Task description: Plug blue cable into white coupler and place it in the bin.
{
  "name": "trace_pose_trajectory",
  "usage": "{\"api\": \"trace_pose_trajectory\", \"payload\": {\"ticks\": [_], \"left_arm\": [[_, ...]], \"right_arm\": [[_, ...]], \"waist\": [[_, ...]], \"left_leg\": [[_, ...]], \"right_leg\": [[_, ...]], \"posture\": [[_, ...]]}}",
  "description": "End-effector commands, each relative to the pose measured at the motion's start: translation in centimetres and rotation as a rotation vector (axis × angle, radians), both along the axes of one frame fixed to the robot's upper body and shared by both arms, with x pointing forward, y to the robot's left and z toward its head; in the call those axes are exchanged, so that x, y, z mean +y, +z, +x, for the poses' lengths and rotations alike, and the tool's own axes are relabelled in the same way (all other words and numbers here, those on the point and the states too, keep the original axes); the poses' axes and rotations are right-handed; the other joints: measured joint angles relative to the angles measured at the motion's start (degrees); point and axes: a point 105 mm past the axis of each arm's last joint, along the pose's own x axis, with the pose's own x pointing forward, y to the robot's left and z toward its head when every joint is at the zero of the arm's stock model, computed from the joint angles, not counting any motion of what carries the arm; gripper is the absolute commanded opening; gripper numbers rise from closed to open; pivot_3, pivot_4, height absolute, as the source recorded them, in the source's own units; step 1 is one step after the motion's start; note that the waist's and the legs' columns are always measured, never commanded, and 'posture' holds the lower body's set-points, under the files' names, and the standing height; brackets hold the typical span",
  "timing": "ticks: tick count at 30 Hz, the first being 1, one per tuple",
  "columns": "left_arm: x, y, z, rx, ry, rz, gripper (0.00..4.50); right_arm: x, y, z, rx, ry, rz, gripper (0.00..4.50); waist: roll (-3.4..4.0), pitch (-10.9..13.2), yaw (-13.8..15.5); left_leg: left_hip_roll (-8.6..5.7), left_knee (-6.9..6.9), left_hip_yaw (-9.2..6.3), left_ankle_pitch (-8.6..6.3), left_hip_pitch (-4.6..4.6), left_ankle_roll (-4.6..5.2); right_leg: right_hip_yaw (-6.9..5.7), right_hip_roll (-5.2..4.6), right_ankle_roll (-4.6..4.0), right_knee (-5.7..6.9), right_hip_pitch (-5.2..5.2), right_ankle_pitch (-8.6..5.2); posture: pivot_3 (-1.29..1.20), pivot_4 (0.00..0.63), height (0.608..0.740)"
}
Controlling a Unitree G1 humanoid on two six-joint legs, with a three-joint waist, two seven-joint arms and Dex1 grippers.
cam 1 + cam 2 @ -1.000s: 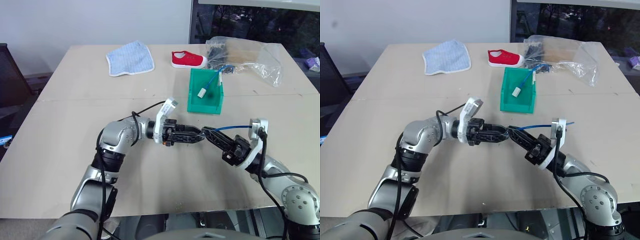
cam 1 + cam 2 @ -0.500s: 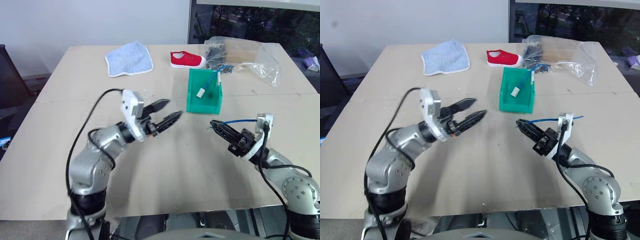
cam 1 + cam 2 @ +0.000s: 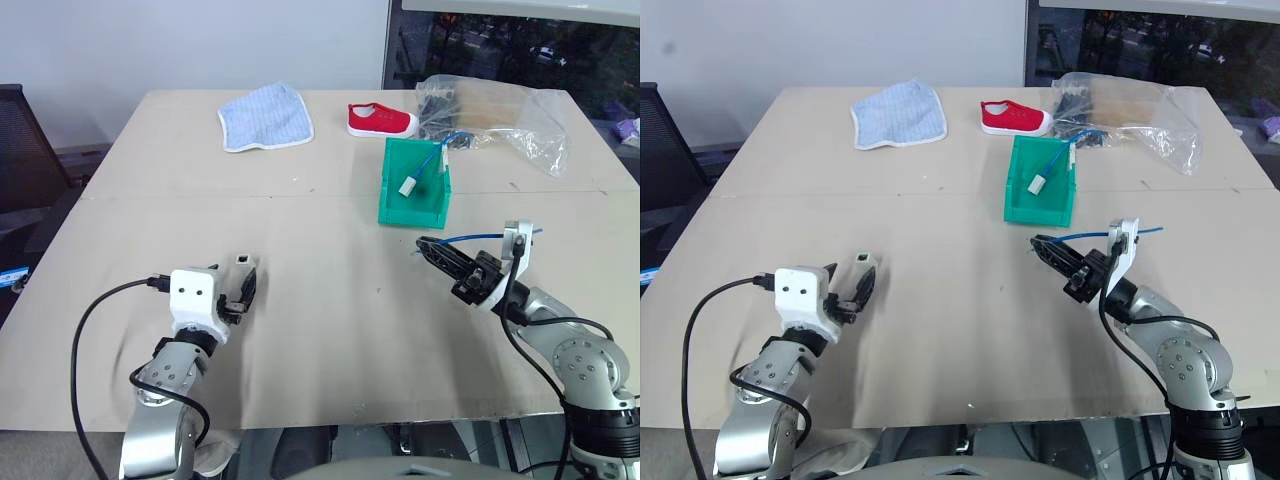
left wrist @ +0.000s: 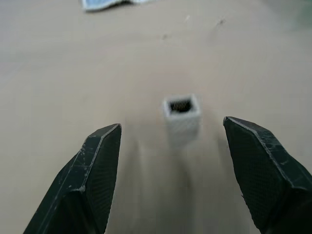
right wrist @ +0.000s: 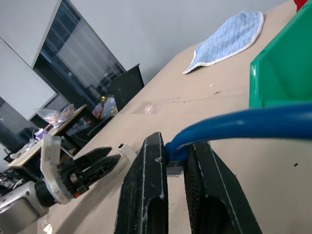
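Head views: the right pincer is clenched on the plug end of the blue cable, held above the surface at about four o'clock of centre, the cable arching back over the wrist. The left pincer sits low at about eight o'clock, and the white coupler shows just at its tips. The bin stands at about one o'clock and already holds a second cable with a white coupler; beyond it lie a red shoe, a blue cloth and a clear bag.

Left wrist view: the fingers stand wide apart, released, and the white coupler lies between them but further out, touching neither, its dark socket facing up. The step in hand looks like picking it up. To do it well, I would advance until the block sits squarely between the pads, then close on its side walls, leaving the socket face uncovered and pointed up.

Right wrist view: the fingers pinch the plug just behind its tip, with the blue cable curving off toward the green bin wall; the left pincer shows across the surface. That grip should hold steady, keeping the plug tip exposed for the insertion to come.
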Motion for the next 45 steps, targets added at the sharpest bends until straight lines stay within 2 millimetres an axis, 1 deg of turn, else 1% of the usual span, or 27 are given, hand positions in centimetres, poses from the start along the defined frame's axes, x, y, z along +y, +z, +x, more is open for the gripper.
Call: {"api": "trace_pose_trajectory", "payload": {"ticks": [1,4,8,11,12,14,15,16,17,19,20,21,24,25,27,28,30,32,34,36,38,40,45], "left_arm": [[-0.4,0.5,1.0,-0.037,-0.021,0.023,3.4],[-1.0,0.0,1.6,-0.025,-0.046,0.021,3.4],[-1.1,-0.5,2.3,-0.015,-0.041,0.008,3.4],[-1.1,-0.3,2.5,-0.029,-0.036,0.006,2.57],[-1.1,-0.2,2.6,-0.03,-0.043,0.014,2.18],[-1.2,0.0,2.7,-0.032,-0.042,0.028,1.12],[-1.2,0.1,2.9,-0.036,-0.045,0.035,0.81],[-1.3,0.2,3.1,-0.038,-0.047,0.041,0.6],[-1.4,0.4,3.2,-0.041,-0.052,0.046,0.61],[-2.4,0.7,3.7,-0.05,-0.104,0.064,0.6],[-3.2,0.9,4.0,-0.054,-0.15,0.071,0.6],[-4.5,1.1,4.3,-0.054,-0.229,0.052,0.6],[-9.5,1.5,5.1,-0.035,-0.538,0.0,0.6],[-10.5,1.6,5.1,-0.028,-0.61,-0.012,0.6],[-13.8,1.9,4.6,-0.008,-0.878,-0.011,0.6],[-15.1,2.0,4.4,-0.001,-1.002,0.017,0.6],[-16.6,1.8,4.2,0.027,-1.183,0.076,0.6],[-17.4,1.2,4.2,0.069,-1.337,0.14,0.6],[-18.2,0.4,4.1,0.107,-1.475,0.2,0.6],[-18.7,-0.1,4.3,0.131,-1.559,0.227,0.6],[-18.9,-0.9,4.6,0.158,-1.603,0.273,0.6],[-18.8,-1.7,4.8,0.187,-1.641,0.306,0.6],[-18.8,-2.4,5.2,0.217,-1.668,0.317,0.6]], "right_arm": [[0.1,0.9,-0.4,-0.045,0.002,0.008,0.0],[0.0,0.9,-0.3,-0.046,-0.009,0.002,0.0],[0.0,0.8,-0.4,-0.046,-0.019,-0.004,0.0],[0.0,0.8,-0.4,-0.047,-0.023,-0.009,0.0],[0.0,0.8,-0.4,-0.049,-0.024,-0.011,0.0],[0.0,0.8,-0.4,-0.051,-0.026,-0.015,0.0],[0.0,0.8,-0.4,-0.052,-0.027,-0.018,0.0],[0.0,0.8,-0.3,-0.052,-0.027,-0.02,0.0],[0.0,0.8,-0.3,-0.053,-0.027,-0.022,0.0],[0.0,0.9,-0.3,-0.056,-0.028,-0.028,0.0],[0.0,0.9,-0.3,-0.061,-0.029,-0.037,0.0],[0.0,1.0,-0.2,-0.073,-0.028,-0.056,0.0],[0.1,1.4,-0.1,-0.125,-0.011,-0.137,0.0],[0.2,1.5,-0.1,-0.136,-0.004,-0.153,0.0],[0.3,1.8,-0.1,-0.2,0.028,-0.237,0.0],[0.4,1.8,-0.1,-0.233,0.052,-0.295,0.0],[0.6,1.4,-0.2,-0.287,0.1,-0.403,0.0],[0.8,0.9,-0.2,-0.332,0.157,-0.496,0.0],[1.0,0.5,-0.1,-0.359,0.197,-0.546,0.0],[1.1,0.1,0.1,-0.379,0.228,-0.586,0.0],[1.2,-0.5,0.0,-0.397,0.264,-0.638,0.0],[1.3,-0.7,0.1,-0.418,0.274,-0.662,0.0],[2.1,-0.6,-0.1,-0.441,0.294,-0.649,0.0]], "waist": [[0.0,0.0,-0.03],[0.0,0.0,-0.26],[0.0,0.0,-0.52],[0.0,0.0,-0.56],[0.0,0.0,-0.57],[0.0,0.0,-0.58],[0.0,0.0,-0.58],[0.0,0.0,-0.58],[0.0,0.0,-0.55],[0.0,0.0,-0.42],[0.0,0.0,-0.44],[0.0,0.0,-0.44],[0.0,0.0,-0.11],[0.0,0.0,-0.09],[0.0,0.0,-0.27],[0.01,0.0,-0.41],[0.01,0.02,-0.48],[0.01,0.02,-0.56],[0.01,0.02,-0.78],[0.0,0.03,-0.8],[0.0,0.04,-0.69],[-0.04,0.06,-0.62],[-0.05,0.06,-0.57]], "left_leg": [[0.0,0.0,0.0,0.0,0.0,0.0],[0.0,-0.01,0.02,0.0,0.0,0.0],[0.0,-0.03,0.01,0.0,-0.02,0.0],[0.02,-0.05,-0.03,0.0,-0.02,0.0],[0.02,-0.05,-0.03,0.0,-0.02,0.0],[0.02,-0.05,-0.03,0.0,-0.01,0.0],[0.02,-0.04,-0.03,0.0,-0.01,0.0],[0.02,-0.04,-0.02,0.0,-0.01,0.0],[0.01,-0.04,-0.03,0.0,-0.01,0.0],[0.01,-0.04,-0.03,0.0,-0.02,0.0],[0.0,-0.04,-0.04,0.0,-0.02,0.0],[0.0,-0.04,-0.03,0.0,-0.02,0.0],[-0.13,-0.02,-0.06,0.0,-0.04,0.0],[-0.23,-0.01,-0.05,0.0,-0.03,0.0],[-0.3,0.01,-0.04,0.0,-0.03,0.0],[-0.32,0.01,-0.03,0.0,-0.04,0.0],[-0.35,0.0,-0.03,0.0,-0.06,0.0],[-0.34,0.0,-0.04,0.0,-0.05,0.0],[-0.3,-0.02,-0.01,0.0,-0.05,0.0],[-0.29,-0.04,0.01,0.0,-0.05,0.0],[-0.29,-0.05,0.02,0.0,-0.11,0.0],[-0.29,-0.04,0.0,0.0,-0.17,0.01],[-0.3,0.01,-0.11,0.0,-0.18,0.01]], "right_leg": [[0.0,0.0,0.0,0.0,0.0,0.0],[0.01,0.01,0.01,0.01,0.0,0.01],[-0.02,0.0,0.01,-0.01,-0.01,0.01],[-0.07,0.0,0.01,0.0,-0.02,0.01],[-0.07,0.0,0.01,0.01,-0.02,0.01],[-0.06,-0.01,0.01,0.01,-0.02,0.01],[-0.06,-0.01,0.01,0.01,-0.02,0.01],[-0.06,-0.01,0.01,0.01,-0.02,0.01],[-0.06,-0.01,0.01,0.01,-0.02,0.01],[-0.06,-0.01,0.01,0.01,-0.01,0.01],[-0.07,-0.01,0.01,0.01,-0.01,0.01],[-0.06,-0.01,0.01,0.01,-0.01,0.01],[-0.09,-0.02,0.01,0.02,-0.01,0.01],[-0.08,-0.02,0.01,0.02,0.0,0.01],[-0.04,-0.02,0.01,0.01,0.0,0.01],[-0.04,-0.02,0.02,0.0,0.0,0.01],[-0.07,0.01,0.02,0.0,-0.02,0.0],[-0.1,0.05,0.02,-0.02,-0.01,0.0],[-0.12,0.12,0.02,-0.06,-0.01,0.0],[-0.12,0.15,0.02,-0.08,-0.03,0.0],[-0.15,0.16,0.03,-0.11,-0.05,-0.01],[-0.18,0.15,0.04,-0.15,-0.06,-0.01],[-0.15,0.12,0.04,-0.14,-0.04,-0.01]], "posture": [[0.0,0.15,0.74],[0.0,0.15,0.74],[0.0,0.15,0.74],[0.0,0.15,0.74],[0.0,0.15,0.74],[0.0,0.15,0.74],[0.0,0.15,0.74],[0.0,0.15,0.74],[0.0,0.15,0.74],[0.0,0.15,0.74],[0.0,0.15,0.74],[0.0,0.15,0.74],[0.0,0.15,0.74],[0.0,0.15,0.74],[0.0,0.15,0.74],[0.0,0.15,0.74],[0.0,0.15,0.74],[0.0,0.15,0.74],[0.0,0.15,0.74],[0.0,0.15,0.74],[0.0,0.15,0.74],[0.0,0.15,0.74],[0.0,0.15,0.74]]}}
